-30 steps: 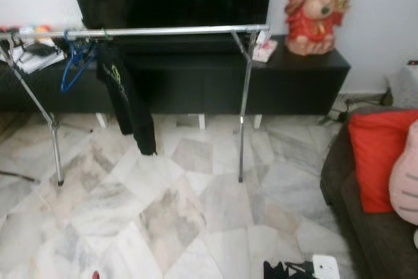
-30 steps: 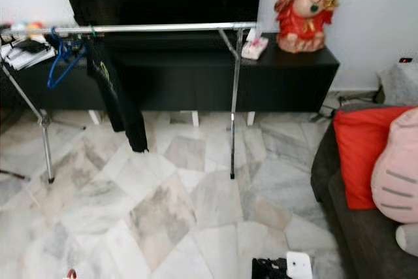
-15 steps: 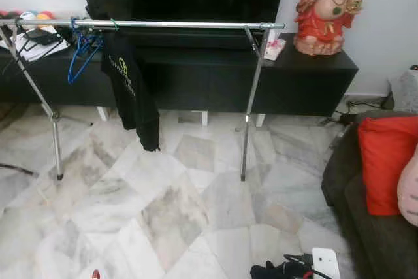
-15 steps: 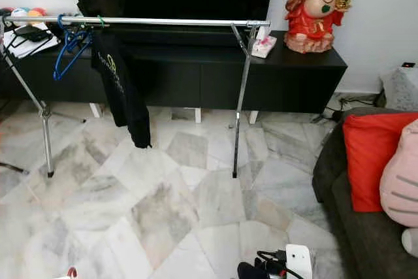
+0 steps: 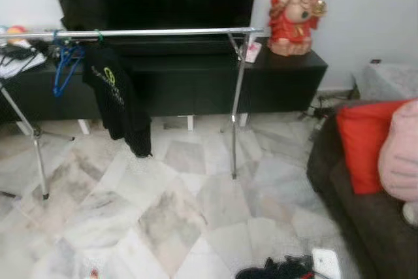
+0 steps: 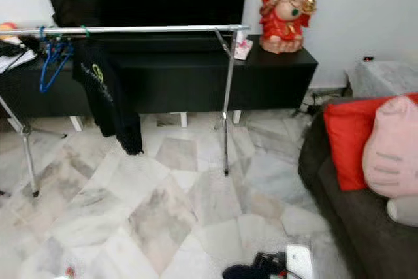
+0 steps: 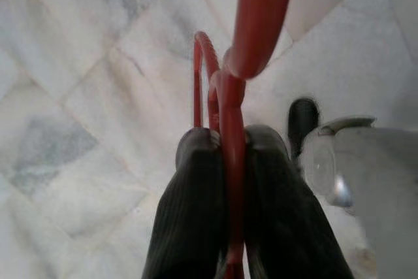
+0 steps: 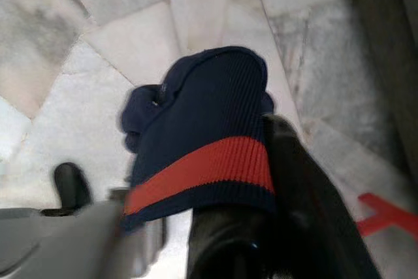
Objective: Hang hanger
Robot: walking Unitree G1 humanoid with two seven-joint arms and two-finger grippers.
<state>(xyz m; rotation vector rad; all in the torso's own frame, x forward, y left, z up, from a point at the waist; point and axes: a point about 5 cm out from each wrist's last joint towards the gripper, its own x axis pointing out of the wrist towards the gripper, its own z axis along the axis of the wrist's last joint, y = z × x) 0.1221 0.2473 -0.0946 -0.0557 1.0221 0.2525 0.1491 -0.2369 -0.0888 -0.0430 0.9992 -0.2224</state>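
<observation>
view: our head camera has swung since half a second ago, the clothes rail [image 5: 144, 32] now sits further left, still well off | left tool [image 7: 225, 161] clamped narrow on the red hanger [image 7: 228, 96], over the floor | right tool [image 8: 261, 227] holds a navy garment [image 8: 202, 135] | judgement: approach unfinished, hanging not begun

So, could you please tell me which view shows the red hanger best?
The left wrist view: the red hanger sits close up, clamped in the left claw. The eye views catch just a red speck at the bottom edge.
</observation>
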